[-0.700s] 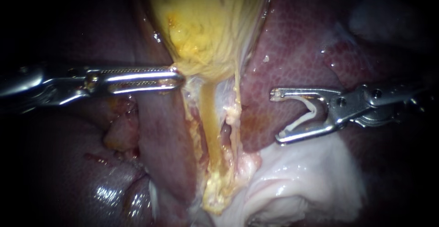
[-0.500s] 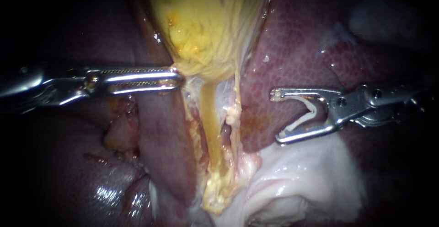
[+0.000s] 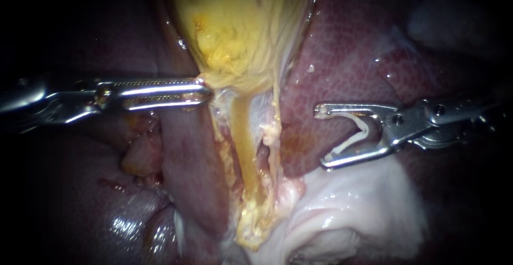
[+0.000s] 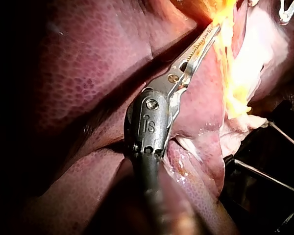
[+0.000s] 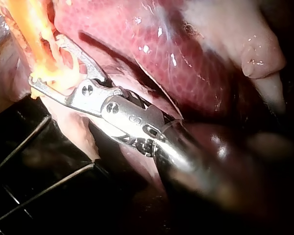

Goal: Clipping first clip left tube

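Nearest, carries a white clip (image 3: 364,132) in the wide-spread jaws of the right instrument (image 3: 320,137), both jaws touching it, clear of the left tube (image 3: 243,137) and off to its right. Clamps the gallbladder (image 3: 240,30) at its neck with the left instrument's (image 3: 206,91) closed jaws, just above that tube. Beyond, shows mottled liver (image 3: 342,56).

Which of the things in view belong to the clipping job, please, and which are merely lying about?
Job: left tube; clip; right instrument, jaws wide open with the clip; left instrument, jaws shut on the gallbladder.
Lying about: liver; pale tissue; thin rods.
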Controlling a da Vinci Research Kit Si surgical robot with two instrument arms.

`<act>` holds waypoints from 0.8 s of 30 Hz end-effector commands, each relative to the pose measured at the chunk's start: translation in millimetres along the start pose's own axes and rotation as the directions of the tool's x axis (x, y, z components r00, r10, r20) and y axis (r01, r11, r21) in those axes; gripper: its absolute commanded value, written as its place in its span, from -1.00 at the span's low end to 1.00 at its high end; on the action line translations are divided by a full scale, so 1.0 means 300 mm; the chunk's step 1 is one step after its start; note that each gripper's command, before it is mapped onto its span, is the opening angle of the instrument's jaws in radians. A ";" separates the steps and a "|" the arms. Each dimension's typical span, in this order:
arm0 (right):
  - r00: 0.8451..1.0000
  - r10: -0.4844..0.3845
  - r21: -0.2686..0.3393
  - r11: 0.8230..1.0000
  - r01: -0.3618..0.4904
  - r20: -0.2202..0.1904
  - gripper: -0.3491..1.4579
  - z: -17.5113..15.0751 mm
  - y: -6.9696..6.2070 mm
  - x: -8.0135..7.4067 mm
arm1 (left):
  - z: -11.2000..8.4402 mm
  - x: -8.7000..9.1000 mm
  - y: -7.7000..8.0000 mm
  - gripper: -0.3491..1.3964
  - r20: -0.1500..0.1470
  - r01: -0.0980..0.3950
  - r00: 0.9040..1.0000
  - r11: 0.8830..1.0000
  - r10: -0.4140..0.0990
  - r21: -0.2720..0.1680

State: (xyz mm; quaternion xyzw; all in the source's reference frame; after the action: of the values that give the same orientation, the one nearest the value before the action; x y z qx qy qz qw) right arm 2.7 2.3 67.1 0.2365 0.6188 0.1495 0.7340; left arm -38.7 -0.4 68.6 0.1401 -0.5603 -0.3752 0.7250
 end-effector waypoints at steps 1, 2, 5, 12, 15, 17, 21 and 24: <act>1.000 0.003 0.002 1.000 -0.003 0.000 0.05 0.001 -0.0005 -0.0006 | -0.0004 -0.0007 -0.0005 -1.00 0.004 0.002 1.000 1.000 -0.002 0.001; 1.000 0.008 0.002 1.000 -0.008 0.000 0.05 0.001 -0.0007 -0.0008 | -0.0011 -0.0016 -0.0010 -1.00 0.007 -0.003 1.000 1.000 0.003 0.002; 1.000 0.012 0.004 1.000 -0.012 0.000 0.05 0.002 -0.0012 -0.0016 | -0.0038 -0.0046 -0.0022 -1.00 0.014 -0.003 1.000 1.000 0.003 0.005; 0.999 0.033 0.021 0.999 -0.033 0.009 0.05 0.007 -0.0037 -0.0043 | -0.0110 -0.0106 -0.0032 -1.00 0.034 -0.010 0.999 1.000 0.009 0.015; 0.999 0.045 0.032 0.998 -0.046 0.016 0.05 0.011 -0.0056 -0.0056 | -0.0133 -0.0112 -0.0038 -1.00 0.036 -0.009 0.999 1.000 0.009 0.014; 0.998 0.053 0.041 0.998 -0.054 0.024 0.05 0.014 -0.0071 -0.0066 | -0.0148 -0.0113 -0.0044 -1.00 0.039 -0.009 0.999 1.000 0.008 0.012; 0.997 0.064 0.050 0.997 -0.065 0.035 0.05 0.019 -0.0089 -0.0086 | -0.0169 -0.0117 -0.0049 -1.00 0.042 -0.008 0.999 1.000 0.007 0.010; 0.997 0.070 0.059 0.996 -0.072 0.037 0.05 0.021 -0.0093 -0.0101 | -0.0177 -0.0118 -0.0048 -1.00 0.041 -0.008 0.999 1.000 0.007 0.010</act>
State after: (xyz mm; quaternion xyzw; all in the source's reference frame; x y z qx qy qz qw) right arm 8.4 -2.8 69.1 0.2846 0.6011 0.1535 0.7308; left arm -34.6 -0.1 63.5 0.1338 -0.5774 -0.3726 0.7140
